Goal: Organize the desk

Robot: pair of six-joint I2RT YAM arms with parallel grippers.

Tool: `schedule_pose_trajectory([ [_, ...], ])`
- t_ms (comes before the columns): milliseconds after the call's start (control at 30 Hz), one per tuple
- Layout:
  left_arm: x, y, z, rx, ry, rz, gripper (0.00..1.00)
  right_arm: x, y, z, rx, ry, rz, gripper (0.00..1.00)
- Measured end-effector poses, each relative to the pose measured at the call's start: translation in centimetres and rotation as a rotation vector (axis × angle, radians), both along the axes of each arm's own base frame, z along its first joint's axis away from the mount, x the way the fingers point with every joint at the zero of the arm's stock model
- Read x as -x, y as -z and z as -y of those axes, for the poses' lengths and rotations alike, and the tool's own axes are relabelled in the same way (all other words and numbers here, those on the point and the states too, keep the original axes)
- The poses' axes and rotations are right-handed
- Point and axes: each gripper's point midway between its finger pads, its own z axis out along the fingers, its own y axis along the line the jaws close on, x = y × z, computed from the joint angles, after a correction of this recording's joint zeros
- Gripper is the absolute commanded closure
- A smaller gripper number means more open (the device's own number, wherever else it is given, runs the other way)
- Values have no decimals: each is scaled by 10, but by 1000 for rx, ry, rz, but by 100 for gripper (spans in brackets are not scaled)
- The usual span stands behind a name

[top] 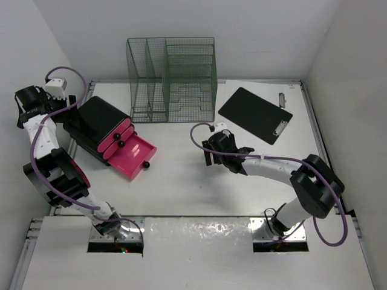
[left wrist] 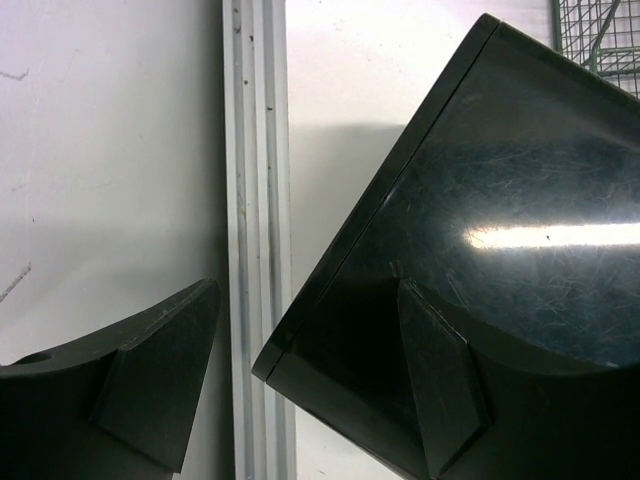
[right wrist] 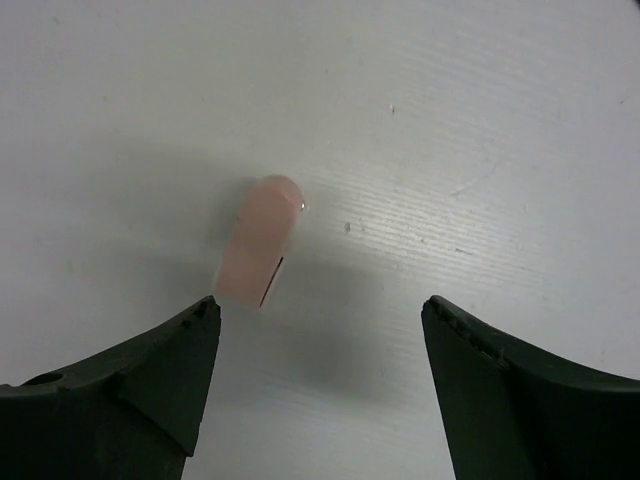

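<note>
Straddling a corner of the black drawer box [left wrist: 500, 200], left gripper [left wrist: 305, 300] apart, holding nothing; box at left edge of the white walled bench [top: 181, 193], lowest pink drawer [top: 134, 158] pulled out; wire rack [top: 172, 78] at back; right gripper [right wrist: 320, 310] apart above small pink piece [right wrist: 262, 240] lying on bench; clipboard [top: 255, 115] back right.

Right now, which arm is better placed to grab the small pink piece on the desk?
Right: the right gripper hangs open over the pink piece. The left gripper is away at the black drawer box.
</note>
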Motion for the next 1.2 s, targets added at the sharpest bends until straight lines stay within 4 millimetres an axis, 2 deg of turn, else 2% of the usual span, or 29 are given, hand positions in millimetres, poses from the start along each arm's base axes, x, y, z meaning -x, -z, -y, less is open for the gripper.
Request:
schedule_pose_trajectory([
  [67,0,0,0,1,0,-1,30,5,14,6,19,7,-42,24],
  [300,4,0,2,3,-2,-10,30,10,49,-5,38,-29,-140,33],
  [400,5,0,2,2,-4,-14,30,12,55,-7,36,-36,-160,33],
  [567,5,0,2,1,-6,-16,30,8,52,-14,12,-47,-148,35],
  [700,6,0,2,-1,-5,-16,30,-3,52,-23,11,-50,-133,46],
  [800,6,0,2,-1,-5,-16,30,-8,55,-25,22,-45,-125,60],
  [833,6,0,2,-1,-5,-16,30,-9,56,-25,27,-43,-124,78],
  [900,6,0,2,-2,-5,-15,30,-13,55,-23,43,-39,-111,97],
  [933,6,0,2,-3,-5,-13,30,-15,53,-23,47,-38,-104,100],
  [1100,9,0,4,-8,-3,-13,30,-24,45,-27,85,-99,-58,100],
  [1200,9,0,4,-10,-1,-12,30,-34,26,-50,91,-217,20,100],
])
